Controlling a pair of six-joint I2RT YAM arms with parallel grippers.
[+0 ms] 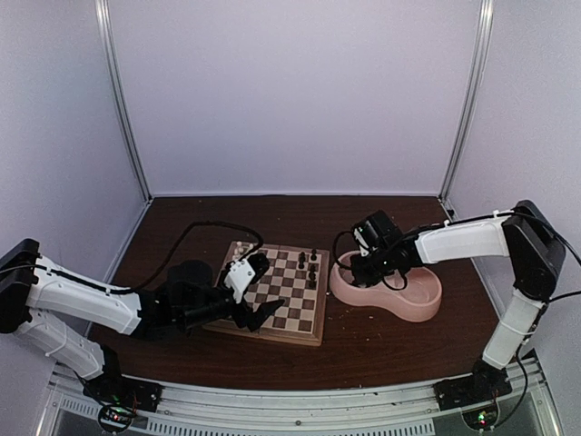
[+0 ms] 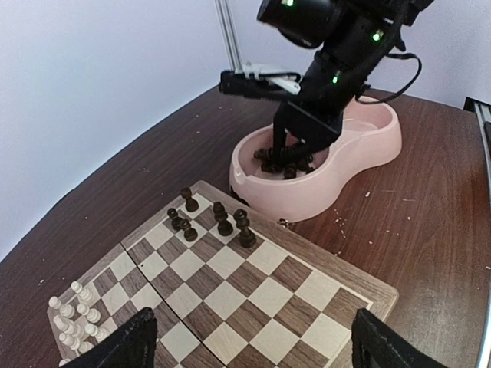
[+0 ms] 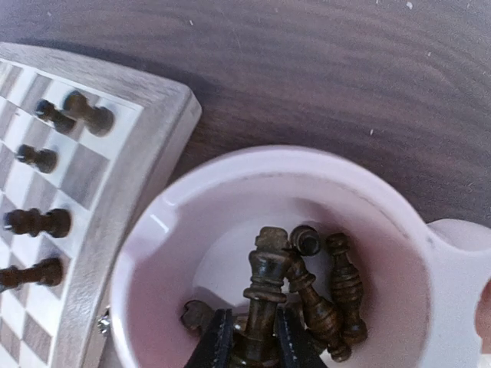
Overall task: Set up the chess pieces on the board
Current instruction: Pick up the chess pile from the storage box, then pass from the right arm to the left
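The checkered board (image 1: 281,295) (image 2: 253,295) lies mid-table. Several dark pieces (image 2: 222,221) (image 1: 309,269) stand on its far right squares, and several cream pieces (image 2: 73,318) stand at its far left corner. My right gripper (image 3: 252,337) (image 1: 366,265) is down in the left half of the pink double bowl (image 1: 388,289) (image 3: 430,253), shut on a tall dark crowned piece (image 3: 265,291) among several loose dark pieces (image 3: 326,303). My left gripper (image 2: 245,349) (image 1: 259,291) hovers open and empty over the board's near side, fingers (image 2: 115,345) wide apart.
The bowl's right half (image 1: 419,298) shows no pieces. The dark wooden table (image 1: 381,350) runs to white walls at the back and sides, with metal posts (image 1: 123,100) in the corners. A black cable (image 1: 195,232) loops behind the board.
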